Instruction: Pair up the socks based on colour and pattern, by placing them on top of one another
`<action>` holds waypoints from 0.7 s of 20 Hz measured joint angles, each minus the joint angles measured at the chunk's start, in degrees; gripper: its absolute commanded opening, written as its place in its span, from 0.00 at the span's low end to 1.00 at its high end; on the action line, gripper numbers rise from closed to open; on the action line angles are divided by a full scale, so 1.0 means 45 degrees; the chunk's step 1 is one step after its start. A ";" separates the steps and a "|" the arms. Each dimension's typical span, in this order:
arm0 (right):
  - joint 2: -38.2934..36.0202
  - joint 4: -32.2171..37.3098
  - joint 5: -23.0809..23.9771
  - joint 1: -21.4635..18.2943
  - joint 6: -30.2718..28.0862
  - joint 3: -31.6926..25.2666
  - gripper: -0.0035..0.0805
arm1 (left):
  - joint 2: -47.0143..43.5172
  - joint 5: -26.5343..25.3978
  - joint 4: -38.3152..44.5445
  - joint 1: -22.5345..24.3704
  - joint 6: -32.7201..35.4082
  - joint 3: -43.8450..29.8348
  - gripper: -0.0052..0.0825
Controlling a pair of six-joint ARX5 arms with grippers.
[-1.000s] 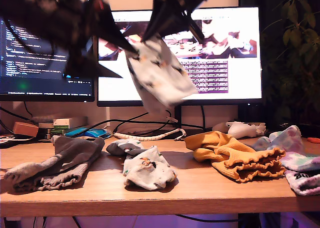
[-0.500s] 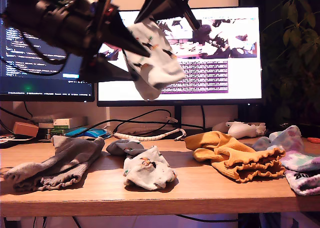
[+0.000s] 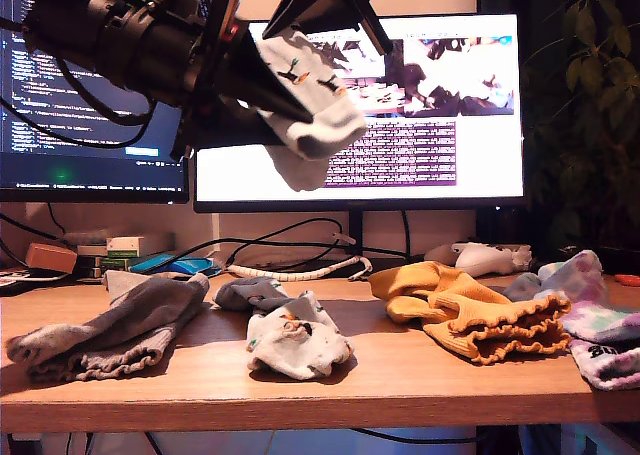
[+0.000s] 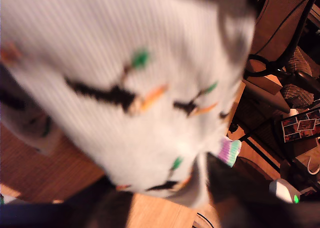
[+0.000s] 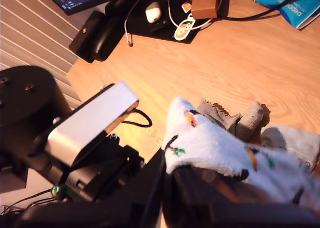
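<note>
A pale sock with small printed figures (image 3: pixel 305 105) hangs high in front of the monitor. My second gripper (image 3: pixel 335 27) is shut on its upper edge, coming down from above. My first gripper (image 3: pixel 288 125) reaches in from the exterior view's left, its jaws spread open around the hanging sock, which fills the first wrist view (image 4: pixel 125 87). Its matching printed sock (image 3: pixel 295 340) lies crumpled at the table's middle. Grey ribbed socks (image 3: pixel 120 325) lie at the exterior view's left. Mustard frilly socks (image 3: pixel 470 310) and pastel fuzzy socks (image 3: pixel 600 315) lie at its right.
Two monitors (image 3: pixel 440 105) stand behind the arms. A white controller (image 3: pixel 480 258) sits at the back of the table (image 3: pixel 400 385), with cables and a blue packet (image 3: pixel 175 265) nearby. A plant (image 3: pixel 590 95) stands at the exterior view's right edge.
The held printed sock has risen and swung toward the exterior view's left. My first gripper has moved up and in, so its fingers now bracket the sock.
</note>
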 measured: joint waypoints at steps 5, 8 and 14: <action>0.0000 -0.0947 0.1297 -0.0015 -0.0782 0.0000 0.23 | 0.0000 0.0287 0.0369 0.0262 -0.0908 0.0000 0.03; 0.0000 -0.2351 0.2589 -0.0185 -0.1384 0.0000 0.25 | 0.0000 0.0287 0.0452 0.0865 -0.1404 0.0000 0.03; -0.0131 -0.4396 0.2900 -0.0777 -0.2356 0.0000 0.21 | 0.0000 0.0282 0.1001 0.1666 -0.1889 0.0000 0.03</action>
